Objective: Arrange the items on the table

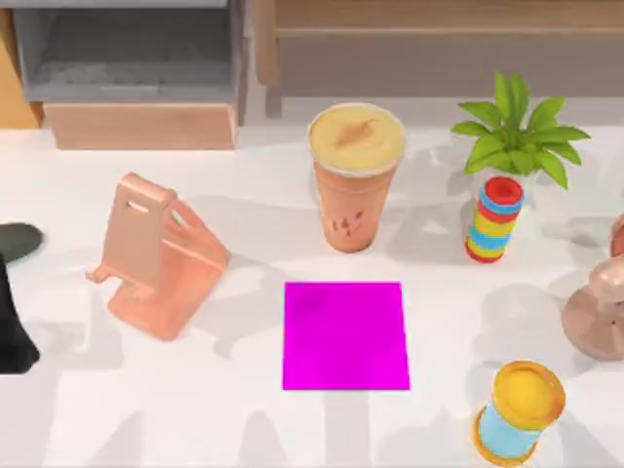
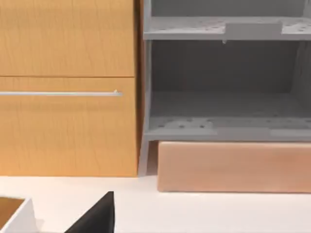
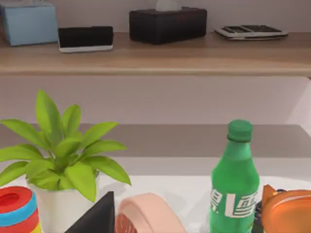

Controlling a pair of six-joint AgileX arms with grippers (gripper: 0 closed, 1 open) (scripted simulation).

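Near the table's [image 1: 195,419] back edge, centre, stands the orange cup [image 1: 355,175], just behind the magenta pad [image 1: 345,335], which lies bare. At the left edge lies the mouse [image 1: 18,240], beside my left arm [image 1: 14,322]; whether either gripper is spread or pressed together, I cannot tell. Arranging looks barely started, I judge.

orange drink cup [image 1: 355,175] (creamy-yellow top) stands upright on the white table [image 1: 195,409].
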